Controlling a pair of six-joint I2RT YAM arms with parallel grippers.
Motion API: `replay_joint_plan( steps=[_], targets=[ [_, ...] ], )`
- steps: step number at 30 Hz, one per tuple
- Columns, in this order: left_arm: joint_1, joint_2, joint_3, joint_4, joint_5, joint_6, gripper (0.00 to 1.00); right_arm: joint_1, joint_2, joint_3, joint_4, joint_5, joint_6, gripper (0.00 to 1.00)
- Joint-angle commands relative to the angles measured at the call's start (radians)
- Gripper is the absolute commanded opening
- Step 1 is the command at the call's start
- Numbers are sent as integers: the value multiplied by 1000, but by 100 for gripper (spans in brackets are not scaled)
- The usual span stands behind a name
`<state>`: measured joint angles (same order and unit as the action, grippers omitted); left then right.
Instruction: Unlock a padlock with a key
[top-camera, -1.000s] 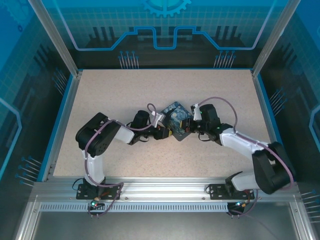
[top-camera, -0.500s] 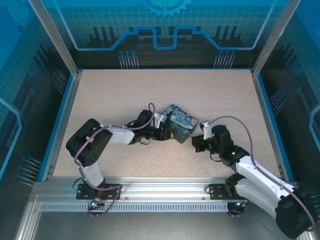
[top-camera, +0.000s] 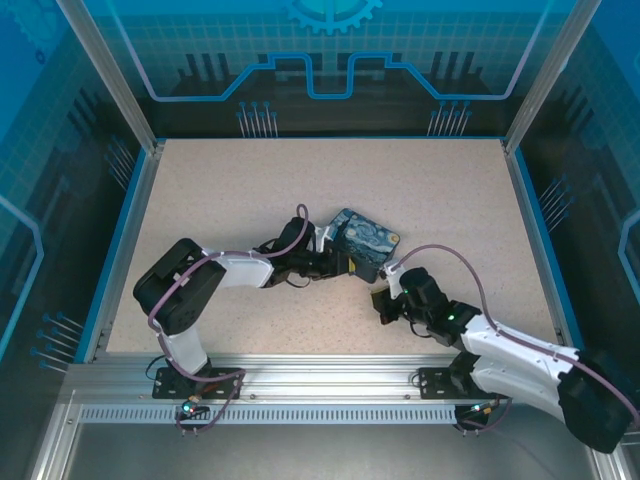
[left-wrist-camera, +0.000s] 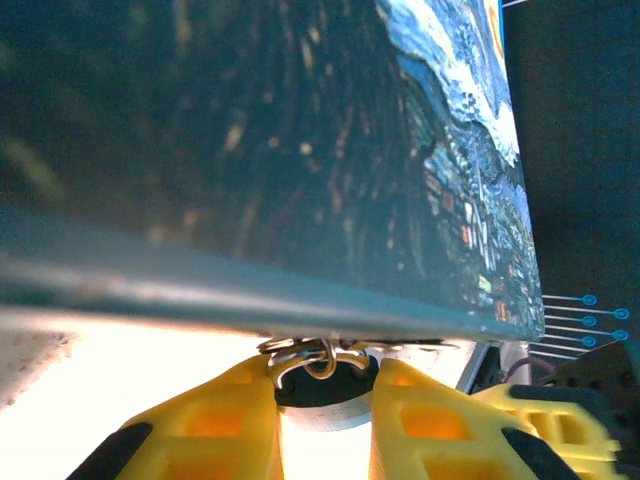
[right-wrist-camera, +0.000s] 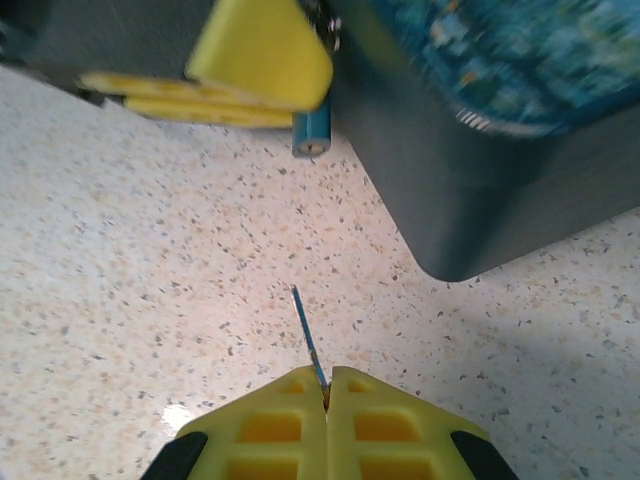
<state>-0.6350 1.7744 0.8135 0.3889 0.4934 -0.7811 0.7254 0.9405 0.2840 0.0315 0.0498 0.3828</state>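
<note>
The box (top-camera: 365, 241) is a dark block with a starry-night print, at mid-table. In the left wrist view the box (left-wrist-camera: 300, 150) looms over my left gripper (left-wrist-camera: 325, 385). Its yellow fingers (left-wrist-camera: 215, 420) close on the padlock under the block's edge, where a wire ring (left-wrist-camera: 318, 358) hangs. That left gripper (top-camera: 338, 266) meets the block's near-left edge. My right gripper (top-camera: 383, 300) hovers just nearer than the block, apart from it. Seen from the right wrist, this gripper (right-wrist-camera: 327, 376) is shut on the key (right-wrist-camera: 308, 335). The key's thin blade points out over the table toward the padlock (right-wrist-camera: 500, 120).
The speckled tabletop (top-camera: 220, 190) is bounded by a blue rim (top-camera: 128, 225) and metal frame posts (top-camera: 105, 70). A small blue cylinder end (right-wrist-camera: 311, 132) sticks out below the left finger (right-wrist-camera: 260, 50). There is free room behind and to both sides of the block.
My right gripper has pulled back from the box's right edge toward the near side. The left jaws have narrowed on the padlock, and the box has shifted slightly right.
</note>
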Motion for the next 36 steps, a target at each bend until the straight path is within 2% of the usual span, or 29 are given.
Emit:
replay_joint_plan(
  steps=[1,20,36],
  targets=[
    [-10,-30,33,15,8,-58,16,26,59,37,71,86,-55,0],
    [-20,-17,36,46,-2,-106,13,59,227,96,220,143,-65,0],
    [-19,-20,32,53,0,-108,14,60,275,122,221,189,-42,0]
  ],
)
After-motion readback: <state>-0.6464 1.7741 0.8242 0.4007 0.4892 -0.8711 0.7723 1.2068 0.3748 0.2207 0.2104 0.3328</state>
